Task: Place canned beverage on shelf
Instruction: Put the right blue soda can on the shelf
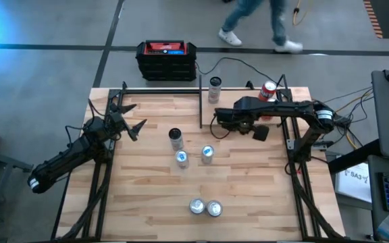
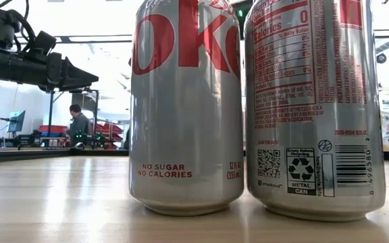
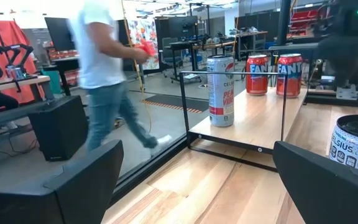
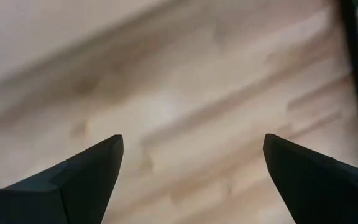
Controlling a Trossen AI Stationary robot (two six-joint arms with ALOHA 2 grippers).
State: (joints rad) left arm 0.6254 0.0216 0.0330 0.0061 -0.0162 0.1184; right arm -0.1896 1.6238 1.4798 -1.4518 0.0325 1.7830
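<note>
Standing: five cans [image 1: 206, 154] on table [image 1: 248, 196], three on shelf [image 1: 248, 104]; both hands [image 1: 135, 127] [image 1: 216, 123] spread, empty.

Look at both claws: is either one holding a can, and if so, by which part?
Nothing is held. The left claw and the right claw are both open and empty, hovering over the table.

Two dark jointed arms are being shown, black cables being run along them. Each claw, left claw [image 1: 132, 121] and right claw [image 1: 216, 127], is being seen with two black wedge-shaped fingers [image 4: 73, 177].
</note>
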